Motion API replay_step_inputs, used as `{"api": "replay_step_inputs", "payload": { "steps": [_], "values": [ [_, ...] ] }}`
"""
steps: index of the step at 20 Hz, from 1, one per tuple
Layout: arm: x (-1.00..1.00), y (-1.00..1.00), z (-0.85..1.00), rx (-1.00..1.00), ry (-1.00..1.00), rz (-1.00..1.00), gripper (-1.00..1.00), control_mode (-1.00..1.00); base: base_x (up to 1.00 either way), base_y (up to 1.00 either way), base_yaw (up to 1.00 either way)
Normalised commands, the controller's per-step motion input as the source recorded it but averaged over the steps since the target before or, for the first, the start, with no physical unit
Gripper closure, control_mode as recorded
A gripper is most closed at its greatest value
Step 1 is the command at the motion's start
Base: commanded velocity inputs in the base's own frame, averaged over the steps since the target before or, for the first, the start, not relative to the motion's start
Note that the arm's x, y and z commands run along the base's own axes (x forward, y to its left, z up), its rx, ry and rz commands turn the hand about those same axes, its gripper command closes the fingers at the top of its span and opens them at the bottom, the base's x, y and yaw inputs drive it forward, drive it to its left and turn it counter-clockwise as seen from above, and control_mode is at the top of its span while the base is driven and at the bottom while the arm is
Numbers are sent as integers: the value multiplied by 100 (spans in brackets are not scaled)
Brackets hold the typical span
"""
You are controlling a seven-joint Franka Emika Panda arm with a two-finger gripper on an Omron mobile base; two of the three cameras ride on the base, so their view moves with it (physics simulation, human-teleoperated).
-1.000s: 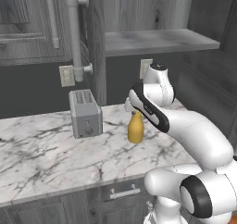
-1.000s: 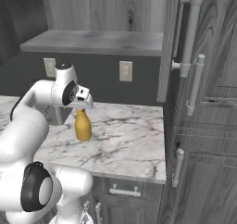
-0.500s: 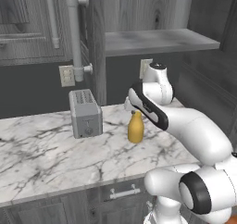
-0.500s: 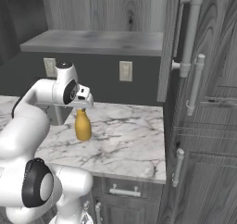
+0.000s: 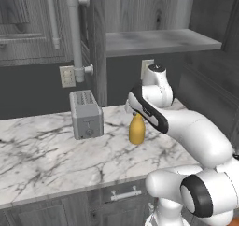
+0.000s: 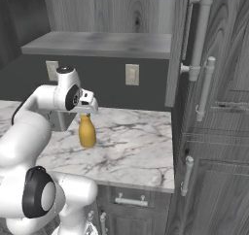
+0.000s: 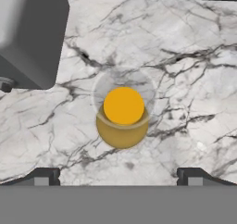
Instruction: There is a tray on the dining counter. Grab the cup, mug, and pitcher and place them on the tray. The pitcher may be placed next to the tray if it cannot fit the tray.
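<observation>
Flat, even rendered light, moderately bright on the marble worktop (image 5: 46, 150), dim in the dark recess at upper centre under the shelf (image 5: 158, 40). Soft faint see-through disc overlapping the pitcher (image 7: 122, 118) mid-frame in the hand view. No glare; edges slightly soft, low resolution.

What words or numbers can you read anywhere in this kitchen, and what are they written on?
There are no words, numbers or signs to read.
The yellow pitcher is plain, with no label.
The grey toaster shows no brand or writing.
The wall plates are blank.
The marble worktop bears only grey veins.
</observation>
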Motion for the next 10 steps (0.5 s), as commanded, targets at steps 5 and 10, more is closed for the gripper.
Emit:
{"api": "replay_step_inputs", "payload": {
  "steps": [5,10],
  "values": [
    [1,0,-2,-4,-1,0,-100,-100,0,0,0],
    [15,0,0,0,0,0,-100,-100,0,0,0]
  ]
}}
